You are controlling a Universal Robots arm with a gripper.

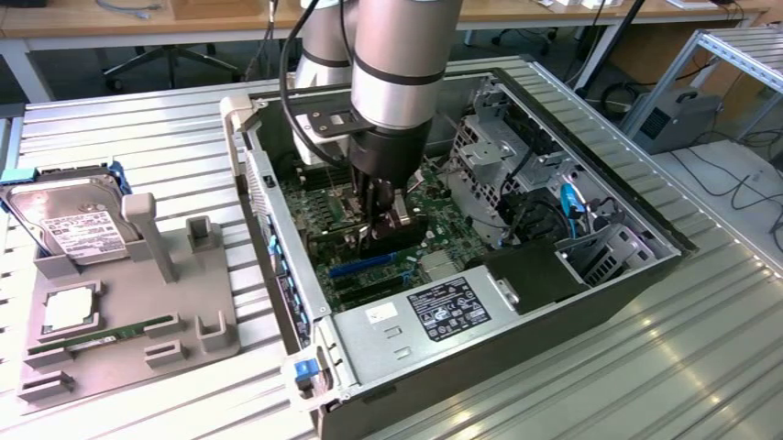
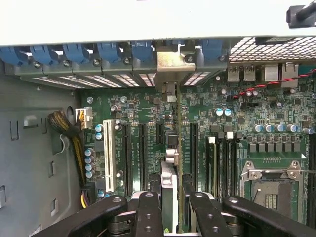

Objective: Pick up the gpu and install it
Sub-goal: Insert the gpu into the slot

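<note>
While gripped edge-on, gpu (image 2: 169, 190), no legible writing.

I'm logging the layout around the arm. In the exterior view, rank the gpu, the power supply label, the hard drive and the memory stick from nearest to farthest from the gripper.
1. gpu: between the fingers of the gripper, inside the case.
2. power supply label: just in front, at the case's near end.
3. and 4. memory stick and hard drive: both on the holder at the exterior view's left, too close to call.

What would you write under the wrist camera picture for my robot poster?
The gripper holds the gpu edge-on over the motherboard, its silver bracket by the blue slot clips.
</note>
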